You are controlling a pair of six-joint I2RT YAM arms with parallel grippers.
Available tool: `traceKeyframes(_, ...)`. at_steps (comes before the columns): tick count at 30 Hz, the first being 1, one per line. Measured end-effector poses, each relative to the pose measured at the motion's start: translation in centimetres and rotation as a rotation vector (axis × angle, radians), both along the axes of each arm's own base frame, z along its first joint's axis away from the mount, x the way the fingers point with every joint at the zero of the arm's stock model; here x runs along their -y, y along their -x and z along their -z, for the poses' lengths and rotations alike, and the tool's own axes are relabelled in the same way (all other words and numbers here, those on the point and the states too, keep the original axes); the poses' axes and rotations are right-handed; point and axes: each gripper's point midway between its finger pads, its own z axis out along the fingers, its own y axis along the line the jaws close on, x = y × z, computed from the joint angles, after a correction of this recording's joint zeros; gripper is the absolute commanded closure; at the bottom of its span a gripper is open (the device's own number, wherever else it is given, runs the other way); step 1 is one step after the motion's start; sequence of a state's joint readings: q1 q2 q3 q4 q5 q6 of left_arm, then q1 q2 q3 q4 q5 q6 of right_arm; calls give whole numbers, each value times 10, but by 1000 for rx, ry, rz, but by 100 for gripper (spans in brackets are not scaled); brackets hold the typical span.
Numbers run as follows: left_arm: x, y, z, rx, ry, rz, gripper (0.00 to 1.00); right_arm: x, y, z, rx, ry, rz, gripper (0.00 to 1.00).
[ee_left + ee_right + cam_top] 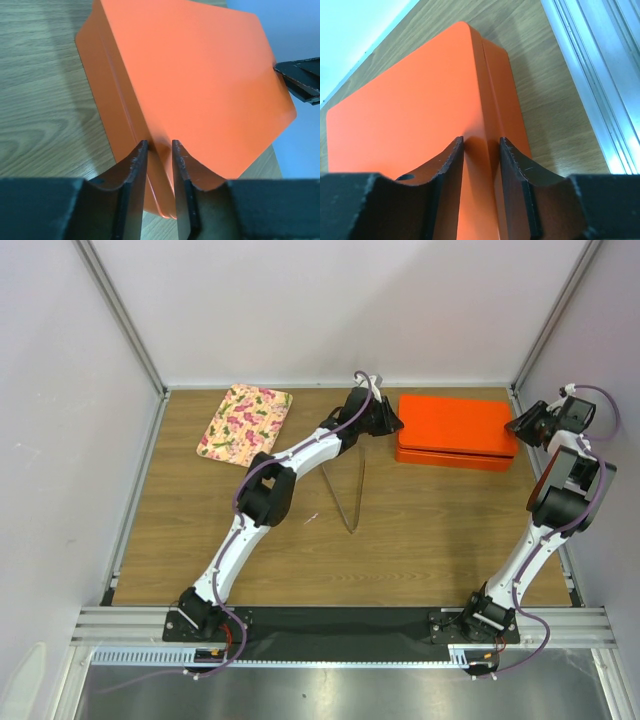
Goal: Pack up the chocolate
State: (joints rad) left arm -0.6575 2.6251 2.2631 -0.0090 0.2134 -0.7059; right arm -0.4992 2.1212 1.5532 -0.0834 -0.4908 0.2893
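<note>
Chocolate does not show in any view; what lies at both hands is a shut orange box (455,427), far right on the wood-grain surface (420,530). The left hand (159,146) is at the box's left end and the right hand (481,142) at its right end. Each has narrow jaws with an edge of the box between the tips; whether they pinch it I cannot tell. The box is smooth, rectangular and round-cornered, with a lid seam along its side. A flowered flat tray (245,420) lies far left.
</note>
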Motion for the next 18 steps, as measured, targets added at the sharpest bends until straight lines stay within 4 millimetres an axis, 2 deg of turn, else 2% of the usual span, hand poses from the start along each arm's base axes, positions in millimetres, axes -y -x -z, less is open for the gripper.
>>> traceKeyframes(5,0,0,1,14,-11,7,79,1,-1,1,15,23,-3,79)
traceKeyframes(13,0,0,0,41,-27,24,80,3,5,-4,71,102,18,89)
traceKeyframes(18,1,1,0,47,-28,32,80,4,9,-10,114,131,28,89)
